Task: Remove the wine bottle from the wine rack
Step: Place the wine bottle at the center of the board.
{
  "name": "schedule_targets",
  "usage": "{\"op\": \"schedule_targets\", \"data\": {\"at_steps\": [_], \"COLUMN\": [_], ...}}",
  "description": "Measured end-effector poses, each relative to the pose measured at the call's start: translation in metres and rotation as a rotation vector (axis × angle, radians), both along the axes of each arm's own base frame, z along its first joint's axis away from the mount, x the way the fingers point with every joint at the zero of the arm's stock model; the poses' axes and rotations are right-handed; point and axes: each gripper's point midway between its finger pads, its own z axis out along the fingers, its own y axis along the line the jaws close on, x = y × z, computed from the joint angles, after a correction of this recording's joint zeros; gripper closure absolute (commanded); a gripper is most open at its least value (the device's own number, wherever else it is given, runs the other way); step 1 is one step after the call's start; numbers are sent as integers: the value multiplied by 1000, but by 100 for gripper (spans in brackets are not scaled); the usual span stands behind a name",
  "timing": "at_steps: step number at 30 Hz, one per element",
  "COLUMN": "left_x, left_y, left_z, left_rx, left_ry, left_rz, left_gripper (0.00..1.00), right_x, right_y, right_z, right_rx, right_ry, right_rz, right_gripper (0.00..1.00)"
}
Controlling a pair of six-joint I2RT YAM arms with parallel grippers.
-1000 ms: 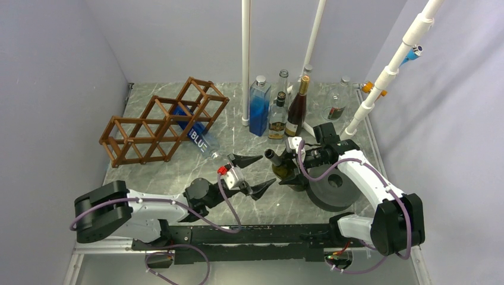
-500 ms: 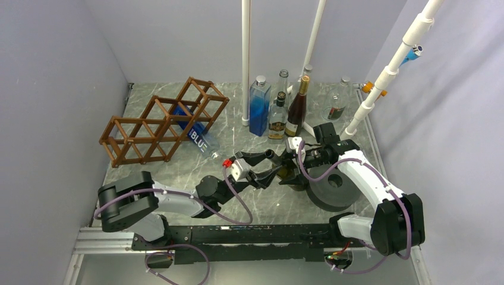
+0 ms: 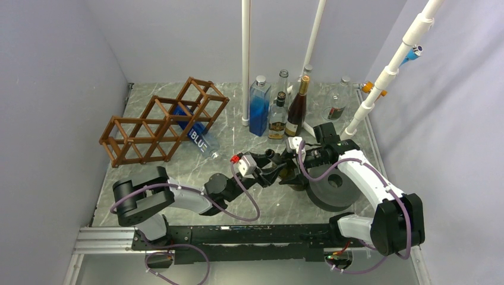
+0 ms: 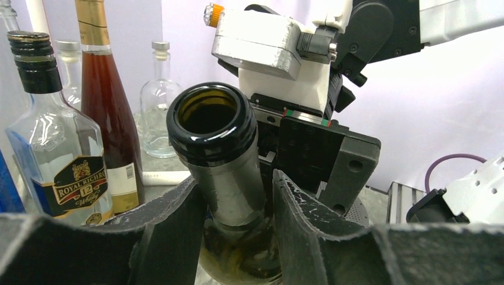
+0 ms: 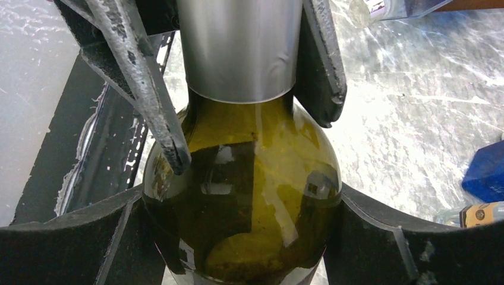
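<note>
Well off wine rack [image 3: 157, 100]: right gripper [image 5: 241, 205] grips wine bottle [image 4: 229, 160]; left gripper [image 4: 236, 181] is closing on neck.

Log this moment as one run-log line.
left gripper: closing on green bottle neck | right gripper: gripping bottle body | green bottle: clear of wine rack | blue bottle: lying in wine rack

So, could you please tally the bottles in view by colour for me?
Blue bottles: 2
Olive bottle: 1
Dark red bottle: 1
Clear bottles: 4
Total: 8
</note>
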Motion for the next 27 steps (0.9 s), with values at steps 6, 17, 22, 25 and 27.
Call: {"op": "schedule_targets", "data": {"at_steps": [6,17,22,25,27], "left_x": [6,5,6,6,6], "left_y": [-4,-11,-11,-10,-8], "left_z": [7,16,17,19,22], "left_rx": [-29,-60,-60,-60,-53], "left_ry": [7,13,9,0,-6], "left_rz": [-14,-52,-53,-48,-44], "left_gripper": [55,100,100,100,100], "right_x": [1,1,2,3,4], "right_y": [-1,0,0,2,3], "right_z": [1,1,2,4,6], "right_rx": [3,9,11,22,35], "right_ry": [1,-11,-12,-17,-22], "right_rz": [-3,1,0,2,5], "right_gripper": [99,95,56,31,21]}}
